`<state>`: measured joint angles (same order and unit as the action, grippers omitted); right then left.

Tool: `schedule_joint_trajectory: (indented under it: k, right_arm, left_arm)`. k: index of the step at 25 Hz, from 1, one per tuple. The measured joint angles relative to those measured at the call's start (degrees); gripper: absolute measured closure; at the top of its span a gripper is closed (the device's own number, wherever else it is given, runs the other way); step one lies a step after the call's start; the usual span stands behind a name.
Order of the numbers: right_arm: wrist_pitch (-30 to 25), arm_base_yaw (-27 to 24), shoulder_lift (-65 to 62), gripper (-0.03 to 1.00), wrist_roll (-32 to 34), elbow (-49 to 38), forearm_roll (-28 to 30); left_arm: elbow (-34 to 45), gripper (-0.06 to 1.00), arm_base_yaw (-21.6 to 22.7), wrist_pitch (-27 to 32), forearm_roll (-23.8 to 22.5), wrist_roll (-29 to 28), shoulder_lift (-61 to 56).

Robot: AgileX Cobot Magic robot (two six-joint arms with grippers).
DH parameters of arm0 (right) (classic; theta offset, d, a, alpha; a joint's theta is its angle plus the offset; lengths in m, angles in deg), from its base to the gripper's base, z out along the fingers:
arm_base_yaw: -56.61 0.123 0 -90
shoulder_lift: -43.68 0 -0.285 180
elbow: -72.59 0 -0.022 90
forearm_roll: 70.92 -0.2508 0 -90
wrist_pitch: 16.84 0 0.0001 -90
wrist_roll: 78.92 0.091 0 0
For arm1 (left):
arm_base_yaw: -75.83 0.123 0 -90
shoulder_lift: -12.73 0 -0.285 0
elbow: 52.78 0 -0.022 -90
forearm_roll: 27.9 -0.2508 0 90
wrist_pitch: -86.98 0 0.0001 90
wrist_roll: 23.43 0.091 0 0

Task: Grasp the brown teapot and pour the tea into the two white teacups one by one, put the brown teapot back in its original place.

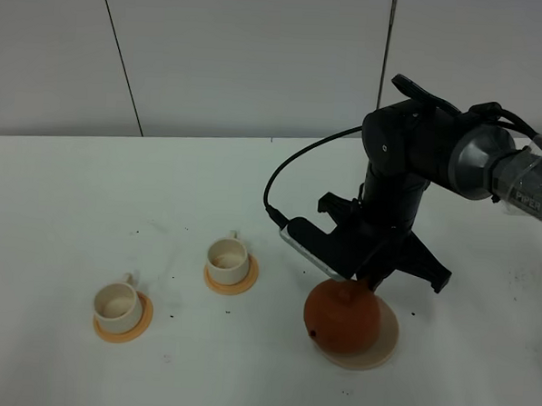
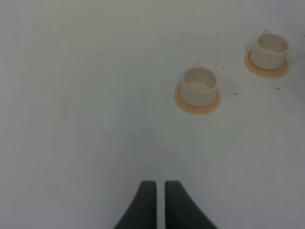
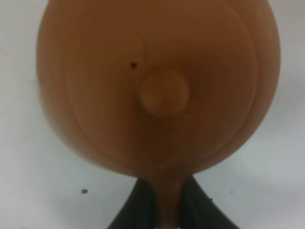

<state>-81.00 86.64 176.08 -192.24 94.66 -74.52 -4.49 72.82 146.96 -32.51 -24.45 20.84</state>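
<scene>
The brown teapot [image 1: 342, 318] is on or just over the pale beige mat [image 1: 384, 343], its original place; I cannot tell if they touch. My right gripper [image 1: 365, 281] comes down from above and is shut on the teapot's handle [image 3: 167, 198], with the lid knob [image 3: 163, 93] just ahead of the fingers. Two white teacups [image 1: 226, 257] [image 1: 117, 304] stand upright to the left, each on an orange coaster. The left wrist view shows the same teacups [image 2: 199, 86] [image 2: 269, 49] far from my left gripper [image 2: 160, 191], whose fingers stand together over bare table, holding nothing.
A white table [image 1: 89, 212] with small dark specks carries everything. The right arm and its black cable [image 1: 281, 181] hang over the table's right half. A white wall stands behind. Orange coasters [image 1: 147, 322] [image 1: 249, 276] lie under the cups.
</scene>
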Motion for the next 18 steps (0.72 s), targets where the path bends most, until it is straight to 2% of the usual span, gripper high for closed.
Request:
schedule_joint_trajectory:
  k: [5,11,18]
  right_arm:
    - [-0.3,-0.5,0.0,0.87,3.1,1.1,-1.0]
    - [-3.7,-2.2,0.0,0.87,7.6,6.1,-6.5]
    - [-5.1,-2.7,0.0,0.87,18.3,9.6,-8.0]
  left_arm:
    - [0.0,0.84,0.0,0.0,0.0,0.0,0.0]
    - [0.0,0.84,0.0,0.0,0.0,0.0,0.0]
    - [0.0,0.84,0.0,0.0,0.0,0.1,0.0]
